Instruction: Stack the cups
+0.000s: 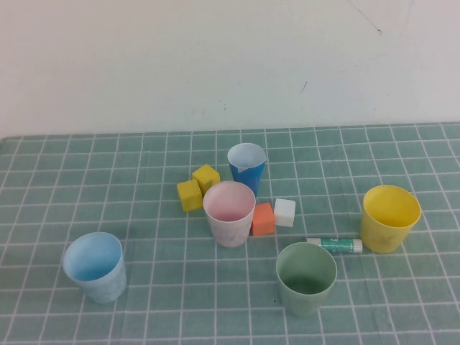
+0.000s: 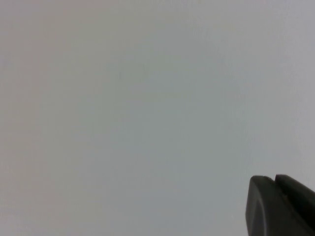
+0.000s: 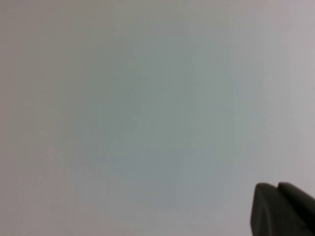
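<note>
Cups stand scattered and upright, none stacked, on a desk covered by a green cloth with a white grid (image 1: 86, 172), which meets a plain white wall (image 1: 215, 57) along its far edge. The pale pink cup (image 1: 229, 213) sits near the middle of the desk. The light blue cup (image 1: 95, 266) stands well apart from it, towards the near left corner. The sage green cup (image 1: 307, 277) stands close to the near edge, right of centre, and the yellow cup (image 1: 389, 218) stands towards the right edge. A fifth, darker blue cup (image 1: 246, 169) with a pale inside stands just behind the pink one, closer to the far edge. Two yellow cubes (image 1: 198, 187) sit side by side just left of the pink cup, touching each other. An orange cube (image 1: 263, 218) rests against the pink cup's right side, with a white cube (image 1: 284, 213) just beside it. A small white and green tube (image 1: 335, 245) lies flat between the green and yellow cups. Neither arm shows in the high view. The left gripper (image 2: 280, 206) appears only as dark fingers pressed together, holding nothing, in a corner of its wrist view, against a blank pale background. The right gripper (image 3: 283, 209) looks the same in its own wrist view, fingers together and empty.
</note>
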